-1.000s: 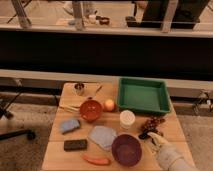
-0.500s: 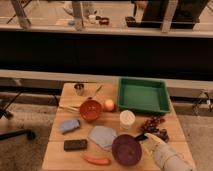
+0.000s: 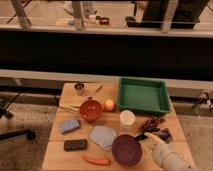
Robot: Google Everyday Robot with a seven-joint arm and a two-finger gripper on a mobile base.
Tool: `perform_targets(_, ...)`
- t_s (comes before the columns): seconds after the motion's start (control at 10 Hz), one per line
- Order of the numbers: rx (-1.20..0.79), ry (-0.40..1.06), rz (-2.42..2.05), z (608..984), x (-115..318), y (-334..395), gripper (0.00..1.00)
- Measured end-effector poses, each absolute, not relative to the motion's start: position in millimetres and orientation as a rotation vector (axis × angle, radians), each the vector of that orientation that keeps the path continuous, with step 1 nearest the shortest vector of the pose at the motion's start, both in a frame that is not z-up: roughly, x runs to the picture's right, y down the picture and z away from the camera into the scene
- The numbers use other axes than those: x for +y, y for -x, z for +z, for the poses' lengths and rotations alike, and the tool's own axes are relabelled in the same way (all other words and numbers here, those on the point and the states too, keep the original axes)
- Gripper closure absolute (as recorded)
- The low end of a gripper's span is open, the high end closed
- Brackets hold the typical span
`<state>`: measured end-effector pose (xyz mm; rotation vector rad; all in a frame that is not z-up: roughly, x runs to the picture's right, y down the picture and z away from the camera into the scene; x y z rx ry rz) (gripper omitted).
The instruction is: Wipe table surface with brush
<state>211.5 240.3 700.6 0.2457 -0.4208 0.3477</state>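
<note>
Tables: one table surface (image 3: pixel 82 155) is seen, light tan, filling the lower middle of the frame.
Trays: one green tray (image 3: pixel 143 95) is counted, at the table's upper right.
Bowls: two are counted, an orange bowl (image 3: pixel 91 110) and a purple bowl (image 3: pixel 126 149).
Cups: one white cup (image 3: pixel 127 120) and one metal cup (image 3: pixel 79 88) are counted.
Sponges: one blue-grey sponge (image 3: pixel 70 125) is seen.
Blocks: one black block (image 3: pixel 75 145) is seen.
Cloths: one pale cloth (image 3: pixel 102 136) is seen.
Carrots: one carrot (image 3: pixel 96 160) is seen.
Grape bunches: one grape bunch (image 3: pixel 152 123) is seen.
Brushes: one brush (image 3: pixel 144 137) is seen.
Grippers: one gripper (image 3: pixel 153 140) is seen, lower right, at the brush.
</note>
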Motion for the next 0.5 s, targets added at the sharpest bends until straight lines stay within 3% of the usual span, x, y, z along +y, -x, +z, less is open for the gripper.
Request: perform_targets(0.5, -0.465, -0.225, 0.365, 682, 238, -219, 1.0)
